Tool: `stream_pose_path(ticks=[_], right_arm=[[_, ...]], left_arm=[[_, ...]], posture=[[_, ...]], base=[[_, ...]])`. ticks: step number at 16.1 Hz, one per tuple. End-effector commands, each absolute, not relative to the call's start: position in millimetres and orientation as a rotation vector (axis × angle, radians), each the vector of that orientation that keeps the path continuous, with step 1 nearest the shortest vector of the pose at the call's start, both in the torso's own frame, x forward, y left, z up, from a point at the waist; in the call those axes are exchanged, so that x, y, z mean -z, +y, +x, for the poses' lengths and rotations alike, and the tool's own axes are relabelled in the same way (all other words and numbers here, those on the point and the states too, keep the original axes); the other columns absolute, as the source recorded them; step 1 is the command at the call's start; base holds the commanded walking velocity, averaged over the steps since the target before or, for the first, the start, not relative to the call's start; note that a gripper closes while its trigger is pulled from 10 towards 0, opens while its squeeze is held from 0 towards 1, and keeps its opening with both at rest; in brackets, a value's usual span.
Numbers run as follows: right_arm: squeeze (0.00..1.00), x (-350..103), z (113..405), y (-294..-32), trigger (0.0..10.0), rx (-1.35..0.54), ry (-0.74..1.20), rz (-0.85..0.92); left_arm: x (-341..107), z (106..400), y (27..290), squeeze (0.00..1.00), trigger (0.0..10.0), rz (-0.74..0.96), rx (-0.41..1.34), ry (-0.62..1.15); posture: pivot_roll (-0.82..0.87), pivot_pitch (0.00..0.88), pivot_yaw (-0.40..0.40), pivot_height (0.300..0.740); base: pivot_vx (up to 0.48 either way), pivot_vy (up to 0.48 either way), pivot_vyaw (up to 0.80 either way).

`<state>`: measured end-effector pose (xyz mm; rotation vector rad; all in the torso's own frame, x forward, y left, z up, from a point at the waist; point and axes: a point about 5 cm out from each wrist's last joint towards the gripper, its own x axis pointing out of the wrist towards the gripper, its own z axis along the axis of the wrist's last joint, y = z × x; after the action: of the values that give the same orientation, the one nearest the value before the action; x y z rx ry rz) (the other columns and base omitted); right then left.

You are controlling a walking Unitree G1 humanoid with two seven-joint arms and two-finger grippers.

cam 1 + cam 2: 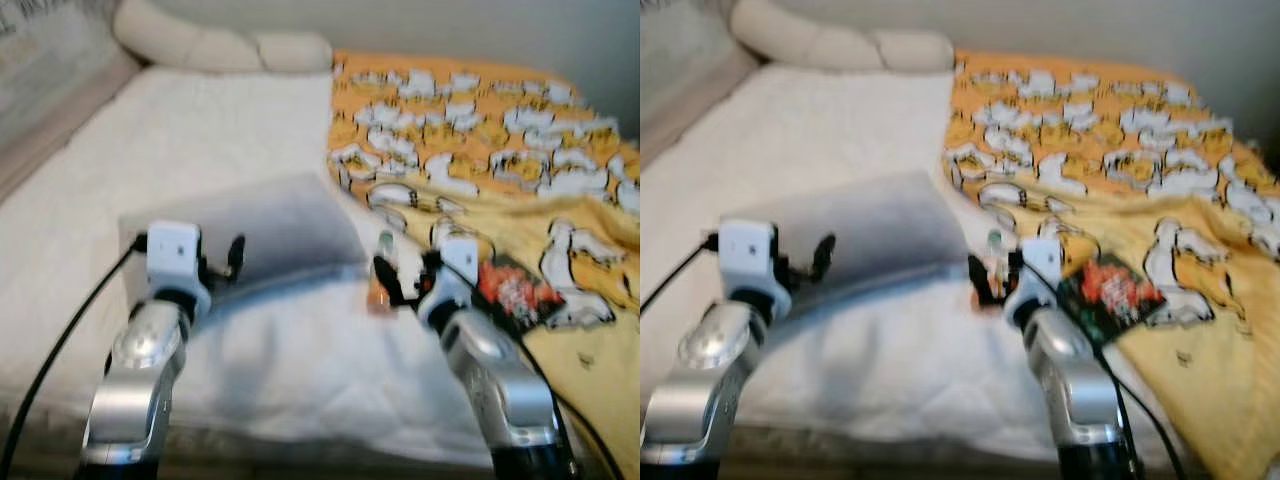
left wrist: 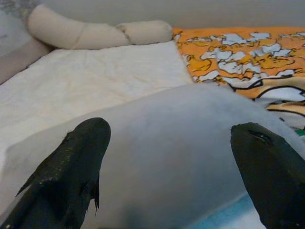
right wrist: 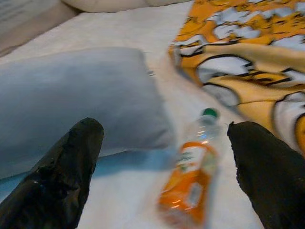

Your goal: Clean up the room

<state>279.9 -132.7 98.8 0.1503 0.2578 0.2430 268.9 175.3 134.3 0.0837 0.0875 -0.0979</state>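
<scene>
A clear plastic bottle with an orange label and green cap [image 3: 190,183] lies on the white bed [image 1: 200,130], between the wide-spread fingers of the right claw [image 3: 162,157]. At its nine o'clock lies a grey rectangular pillow [image 1: 270,230], where the left claw [image 2: 167,162] hovers, also spread wide. At three o'clock lies a yellow cartoon-print blanket [image 1: 500,130].

Two rounded, glossy silver metal arms, each ending in a white boxy wrist block. A thin black cable loops from the left block and another trails by the right forearm. The left tool [image 1: 222,262] and right tool [image 1: 400,285] each carry two long, matte black, blunt-tipped fingers [image 2: 71,167].
</scene>
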Motion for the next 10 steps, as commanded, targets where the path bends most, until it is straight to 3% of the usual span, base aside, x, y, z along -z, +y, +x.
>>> stream_pose_path(ticks=[1,4,9,10], right_arm=[[0.0,-98,281,-147,10.0,-0.184,0.278,0.141],[0.0,-96,284,-150,10.0,-0.161,0.386,0.14],[0.0,-95,300,-150,10.0,-0.209,0.479,0.138],[0.1,-94,305,-148,10.0,-0.219,0.507,0.14]], left_arm=[[-137,270,165,0.4,10.0,0.081,0.144,0.081],[-137,269,161,0.32,10.0,0.102,0.208,0.095],[-134,263,157,0.27,10.0,0.171,0.368,0.18],[-134,263,157,0.27,10.0,0.182,0.393,0.194]], posture=[[0.09,0.0,-0.014,0.74],[0.09,0.0,-0.006,0.74],[0.1,0.0,0.002,0.74],[0.1,0.0,0.003,0.74]], base=[[0.36,0.0,0.0],[0.0,0.0,0.0],[0.0,0.0,0.0],[0.0,0.0,0.0]])
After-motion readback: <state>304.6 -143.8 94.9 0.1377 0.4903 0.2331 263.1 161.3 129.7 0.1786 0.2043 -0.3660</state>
